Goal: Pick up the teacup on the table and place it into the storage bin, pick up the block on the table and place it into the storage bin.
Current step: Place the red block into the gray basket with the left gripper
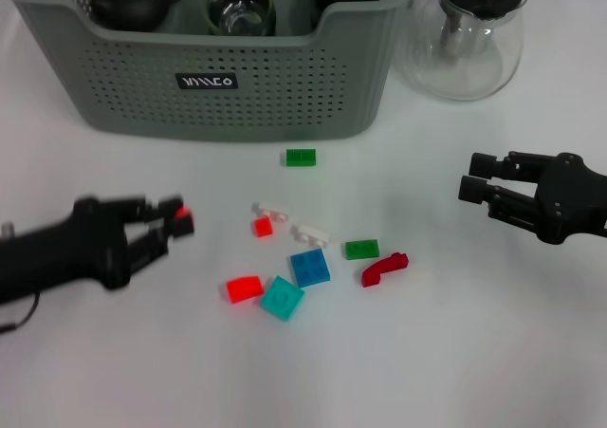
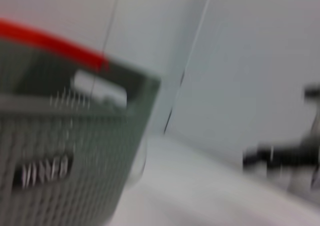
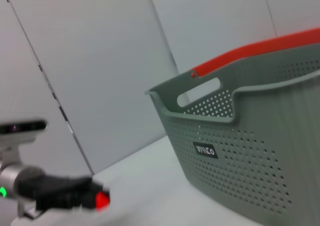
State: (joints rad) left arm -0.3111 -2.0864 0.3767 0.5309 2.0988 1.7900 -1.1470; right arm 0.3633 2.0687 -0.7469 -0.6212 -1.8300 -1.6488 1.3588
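Note:
My left gripper hovers at the left above the table, shut on a small red block; the right wrist view shows the same block at its tip. The grey-green storage bin stands at the back, also seen in both wrist views. Inside it sit a glass teacup and a dark teapot. My right gripper hangs open and empty at the right, away from the blocks.
Several loose blocks lie mid-table: green, small red, blue, teal, red, a second green, a curved dark red piece. A clear glass pot stands right of the bin.

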